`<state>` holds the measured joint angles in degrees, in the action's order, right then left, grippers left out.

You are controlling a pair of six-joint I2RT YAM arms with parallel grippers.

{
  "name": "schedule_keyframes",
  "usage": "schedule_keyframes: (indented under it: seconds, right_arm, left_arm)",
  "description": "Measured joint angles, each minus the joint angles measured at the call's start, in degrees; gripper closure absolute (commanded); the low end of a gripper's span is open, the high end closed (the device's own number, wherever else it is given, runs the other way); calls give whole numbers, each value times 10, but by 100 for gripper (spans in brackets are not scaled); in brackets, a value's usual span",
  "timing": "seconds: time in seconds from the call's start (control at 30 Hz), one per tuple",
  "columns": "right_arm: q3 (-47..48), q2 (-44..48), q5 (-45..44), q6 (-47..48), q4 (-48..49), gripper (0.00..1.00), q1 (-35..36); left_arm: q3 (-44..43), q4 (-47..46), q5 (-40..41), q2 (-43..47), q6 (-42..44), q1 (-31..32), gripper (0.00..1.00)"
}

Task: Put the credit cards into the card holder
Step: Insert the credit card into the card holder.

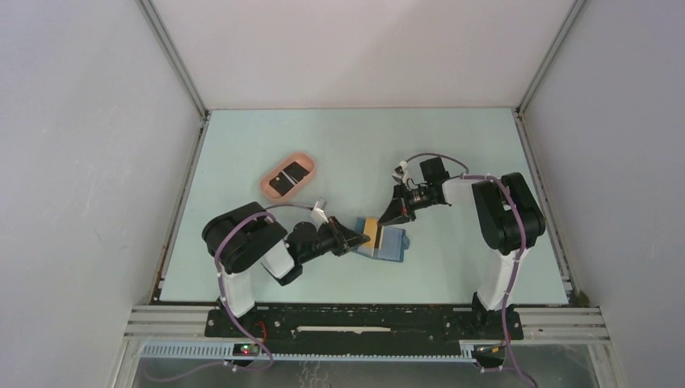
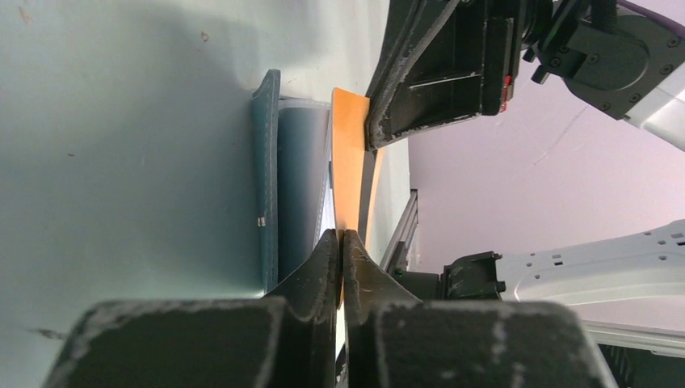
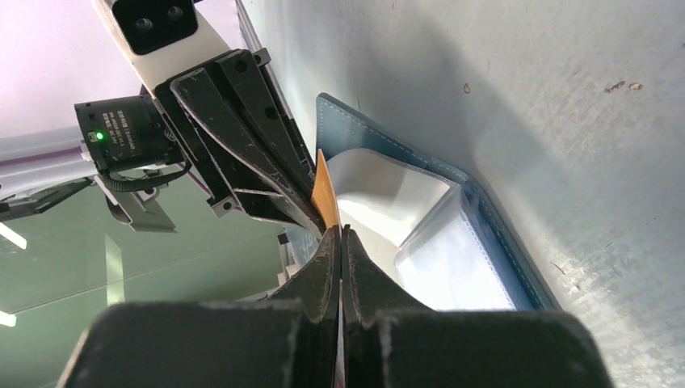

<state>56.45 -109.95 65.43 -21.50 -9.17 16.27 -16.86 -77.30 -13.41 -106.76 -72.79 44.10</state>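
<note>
An orange credit card [image 1: 370, 232] stands on edge over the open blue card holder [image 1: 393, 244], held from both ends. My left gripper [image 1: 358, 237] is shut on its near-left edge. In the left wrist view the card [image 2: 349, 162] runs up from my jaws [image 2: 341, 236] beside the card holder [image 2: 266, 162]. My right gripper [image 1: 384, 218] is shut on the card's other end. In the right wrist view the orange card [image 3: 325, 190] leaves the jaws [image 3: 340, 230] above the card holder's pale pockets [image 3: 452, 242]. Two black credit cards [image 1: 289, 178] lie in the pink tray.
The pink oval tray [image 1: 266, 179] sits on the table to the back left of the grippers. Both arms lean in toward the table's middle, their fingertips a card's width apart. Metal rails edge the table left and right.
</note>
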Motion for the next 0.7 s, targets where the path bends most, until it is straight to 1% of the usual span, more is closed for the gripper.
schedule_keyframes:
  seconds: [0.07, 0.13, 0.33, 0.4, 0.47, 0.7]
  right_arm:
    - [3, -1, 0, 7, -4, 98, 0]
    - [7, -1, 0, 17, -11, 92, 0]
    - [28, -1, 1, 57, -50, 69, 2]
    - [33, -1, -2, 72, -64, 64, 1]
    - [40, -1, -5, 91, -80, 60, 0]
    - [55, 4, -28, 147, -124, 60, -1]
  left_arm:
    - [1, -7, -2, 0, -3, -2, 100]
    - [3, -12, -3, 0, -3, -3, 100]
    - [14, -30, -3, 0, 0, -11, 100]
    - [19, -34, -4, 0, 6, -14, 100]
    - [25, -34, -4, 0, 11, -17, 100]
    - [43, -13, -3, 0, 34, -35, 100]
